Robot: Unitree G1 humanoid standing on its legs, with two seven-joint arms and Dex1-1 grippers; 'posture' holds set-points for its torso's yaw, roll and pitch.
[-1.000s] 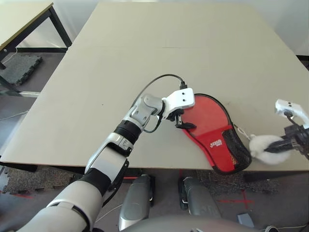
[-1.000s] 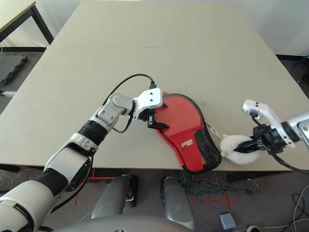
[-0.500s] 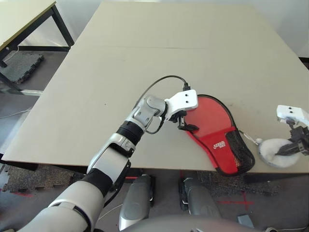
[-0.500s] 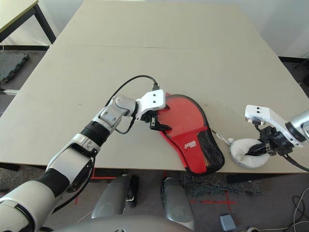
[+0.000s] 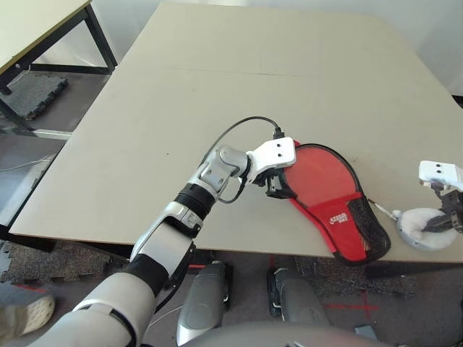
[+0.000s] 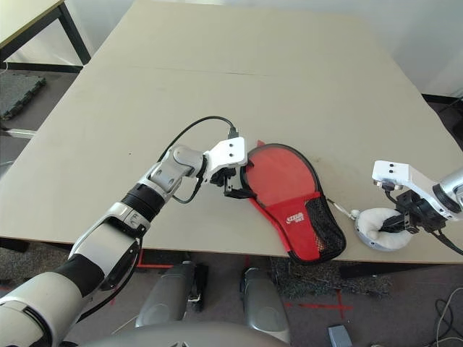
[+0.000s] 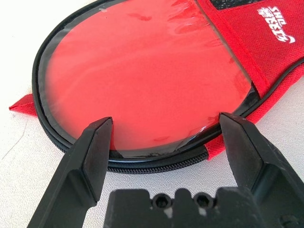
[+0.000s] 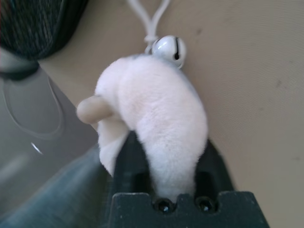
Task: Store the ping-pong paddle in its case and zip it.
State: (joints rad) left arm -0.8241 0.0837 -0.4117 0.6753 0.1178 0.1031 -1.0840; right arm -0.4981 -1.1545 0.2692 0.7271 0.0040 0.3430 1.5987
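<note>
The case (image 5: 325, 194), red with black zipper edging and a mesh pocket, lies flat near the table's front edge. Its round end shows a glossy red face (image 7: 142, 71); I cannot tell whether that is the paddle. My left gripper (image 7: 165, 118) is open, both fingers at the same edge of that round end, low over the zipper rim. It appears at the case's left end in the head views (image 6: 235, 189). My right gripper (image 6: 402, 220) is against a white fluffy pouch (image 6: 380, 235). A cord (image 6: 340, 208) with a small bell (image 8: 166, 47) ties the pouch to the case.
The table's front edge (image 5: 217, 249) runs just below the case and pouch. Bare tabletop (image 5: 289, 87) stretches behind. A second table (image 5: 36, 29) stands at far left over floor mats. A person's shoe (image 5: 22, 318) is on the floor at lower left.
The right gripper drew the pouch to the right and it now rests on the table. The case's mesh end swung right with it. The left gripper stayed open at the round end.
</note>
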